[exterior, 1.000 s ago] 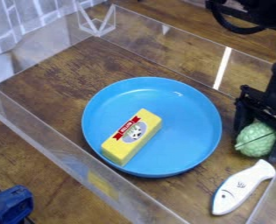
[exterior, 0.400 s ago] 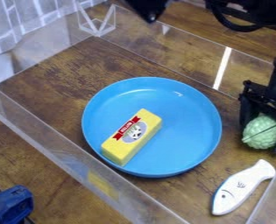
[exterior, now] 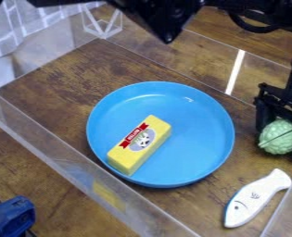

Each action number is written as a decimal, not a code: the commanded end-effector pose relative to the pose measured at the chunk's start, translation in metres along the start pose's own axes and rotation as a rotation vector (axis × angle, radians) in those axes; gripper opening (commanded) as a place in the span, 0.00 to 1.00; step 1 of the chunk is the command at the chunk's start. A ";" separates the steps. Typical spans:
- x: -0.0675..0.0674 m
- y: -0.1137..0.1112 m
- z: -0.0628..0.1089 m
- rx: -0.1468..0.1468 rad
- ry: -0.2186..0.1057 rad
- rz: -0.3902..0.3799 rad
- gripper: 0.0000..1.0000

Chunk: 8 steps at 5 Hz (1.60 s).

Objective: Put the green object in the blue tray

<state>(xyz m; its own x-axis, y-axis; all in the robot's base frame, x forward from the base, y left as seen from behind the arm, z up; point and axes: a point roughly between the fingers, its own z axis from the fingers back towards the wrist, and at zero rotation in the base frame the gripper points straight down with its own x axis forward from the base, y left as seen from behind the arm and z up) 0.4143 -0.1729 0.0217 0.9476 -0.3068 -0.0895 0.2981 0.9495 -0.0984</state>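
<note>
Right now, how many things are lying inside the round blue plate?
1: the yellow rectangular block with a red label, left of centre in the round bright blue plastic plate. Nothing hides the plate's inside.

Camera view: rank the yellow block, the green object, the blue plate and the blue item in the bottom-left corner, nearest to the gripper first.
1. Green object: right edge, up against the gripper.
2. Blue plate: left of it, mid-picture.
3. Yellow block: on the plate's left half.
4. Blue item: bottom-left corner, farthest.
</note>
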 end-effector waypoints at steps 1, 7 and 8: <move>-0.004 0.007 -0.008 -0.002 0.028 0.021 0.00; -0.014 0.009 0.029 0.031 0.112 -0.048 0.00; -0.014 0.014 0.020 0.029 0.126 -0.066 0.00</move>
<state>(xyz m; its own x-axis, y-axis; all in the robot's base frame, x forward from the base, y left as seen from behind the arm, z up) 0.4029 -0.1593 0.0275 0.8902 -0.3823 -0.2479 0.3732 0.9239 -0.0846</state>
